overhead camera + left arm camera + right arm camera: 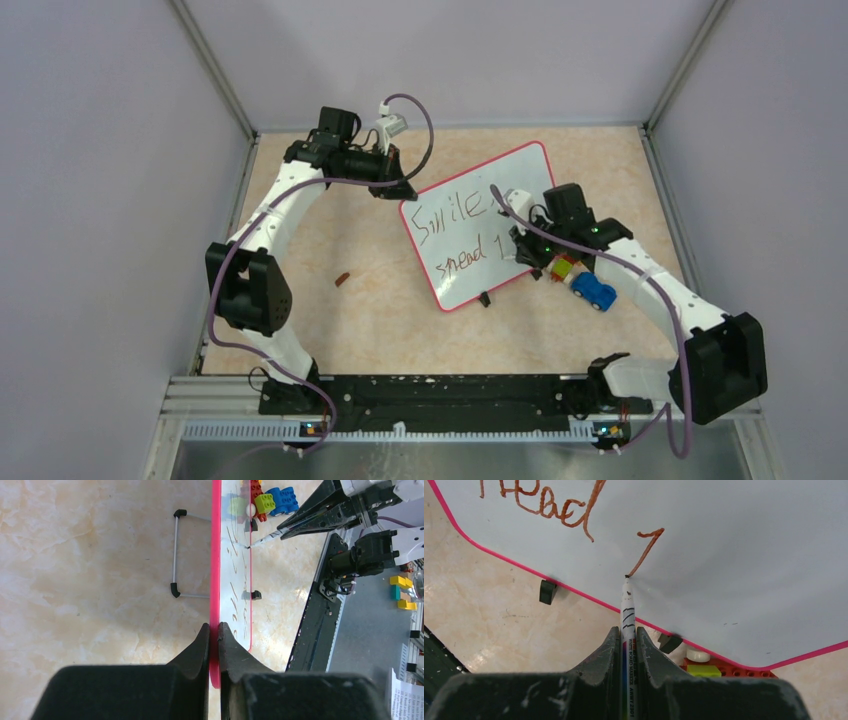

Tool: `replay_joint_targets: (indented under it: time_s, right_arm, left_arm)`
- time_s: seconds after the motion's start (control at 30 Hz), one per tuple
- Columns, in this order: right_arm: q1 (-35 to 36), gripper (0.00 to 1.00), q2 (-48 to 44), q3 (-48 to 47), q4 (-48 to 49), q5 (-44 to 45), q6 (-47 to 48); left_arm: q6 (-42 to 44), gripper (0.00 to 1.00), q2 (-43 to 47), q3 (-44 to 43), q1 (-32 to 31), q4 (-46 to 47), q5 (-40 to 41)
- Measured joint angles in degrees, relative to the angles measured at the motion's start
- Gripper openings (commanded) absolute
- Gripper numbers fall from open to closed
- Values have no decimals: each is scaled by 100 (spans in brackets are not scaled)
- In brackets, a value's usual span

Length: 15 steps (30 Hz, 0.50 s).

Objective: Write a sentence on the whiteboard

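The whiteboard (520,175), white with a red-pink rim, stands tilted at the middle of the table. The sentence (455,215) on it is in brownish-red handwriting: "Smile," above "spread", then one hooked stroke (646,547). My left gripper (400,190) is shut on the board's upper-left rim. In the left wrist view its jaws (214,627) pinch the pink edge (215,555). My right gripper (627,630) is shut on a white marker (627,605). The marker's tip touches the board at the foot of the hooked stroke. From above, the right gripper (520,245) sits at the board's lower right.
Toy bricks (563,268) and a blue toy car (593,290) lie just right of the board, under my right arm. A small brown bit (343,279) lies on the table to the left. The board's wire stand (176,555) rests behind it. Walls enclose the table.
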State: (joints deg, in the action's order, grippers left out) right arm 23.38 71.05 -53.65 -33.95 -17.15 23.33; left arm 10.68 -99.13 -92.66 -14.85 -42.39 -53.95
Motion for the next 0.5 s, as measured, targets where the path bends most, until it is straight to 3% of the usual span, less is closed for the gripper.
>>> replay_joint_targets:
  time_s: [0.23, 0.5]
  right_arm:
    - [374, 0, 2, -50, 39, -22, -151]
    - [323, 0, 9, -616, 157, -55, -264]
  left_arm:
    - [0, 0, 0, 0, 0, -4, -15]
    - [0, 0, 0, 0, -2, -4, -15]
